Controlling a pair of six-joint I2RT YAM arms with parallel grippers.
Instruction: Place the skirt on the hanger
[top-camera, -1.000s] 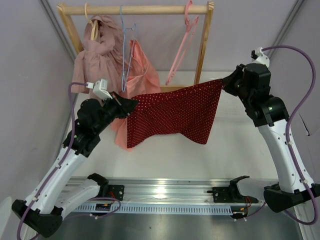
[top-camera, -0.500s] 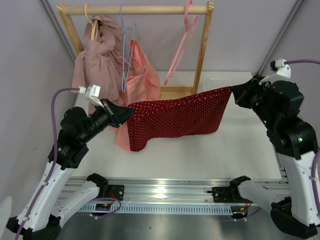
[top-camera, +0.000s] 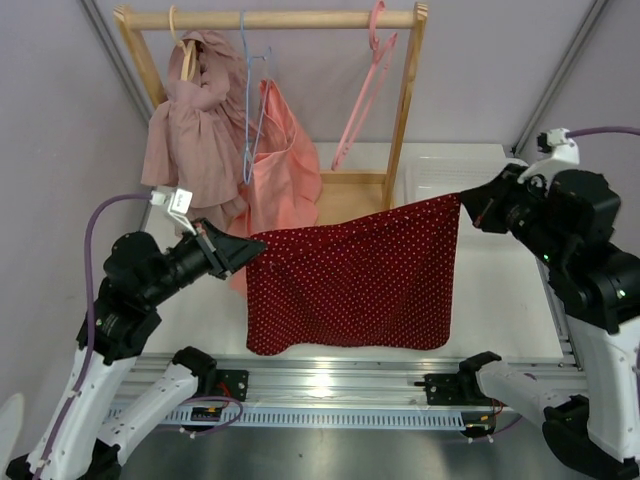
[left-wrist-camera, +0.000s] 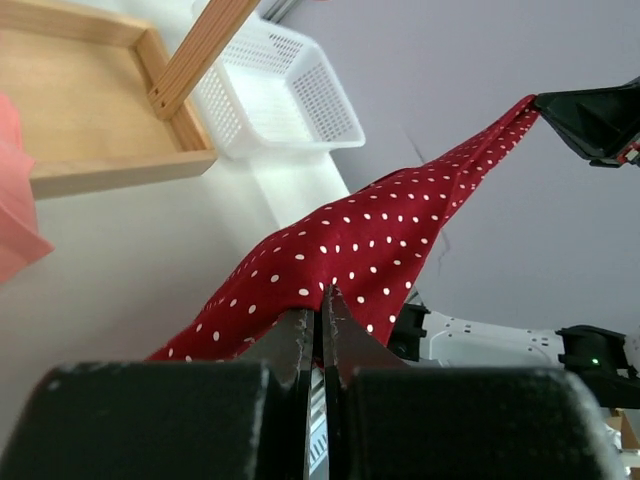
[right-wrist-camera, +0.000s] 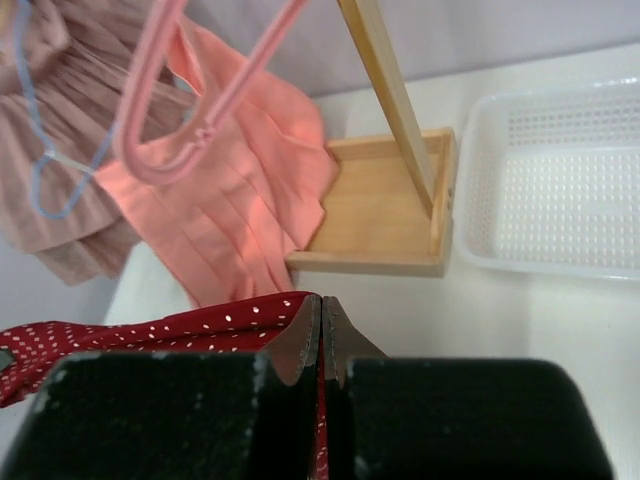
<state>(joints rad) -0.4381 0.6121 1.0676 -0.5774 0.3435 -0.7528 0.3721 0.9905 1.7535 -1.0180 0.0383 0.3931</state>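
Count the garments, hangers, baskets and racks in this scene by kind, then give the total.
Garments: 3 (dark red polka-dot skirt, salmon-pink garment, dusty-pink ruffled garment)
Hangers: 3 (pink plastic hanger, light blue wire hanger, tan wooden hanger)
Baskets: 1 (white basket)
Racks: 1 (wooden clothes rack)
Total: 8

The skirt (top-camera: 350, 285) is dark red with small white polka dots. The hanger (top-camera: 359, 105) is pink; the wire hanger (top-camera: 246, 120) is light blue. The salmon-pink garment (top-camera: 285, 175) is plain, as is the dusty-pink garment (top-camera: 190, 135). The rack (top-camera: 300, 18) is pale wood, the basket (right-wrist-camera: 475, 190) white, the tabletop (top-camera: 490, 300) white.
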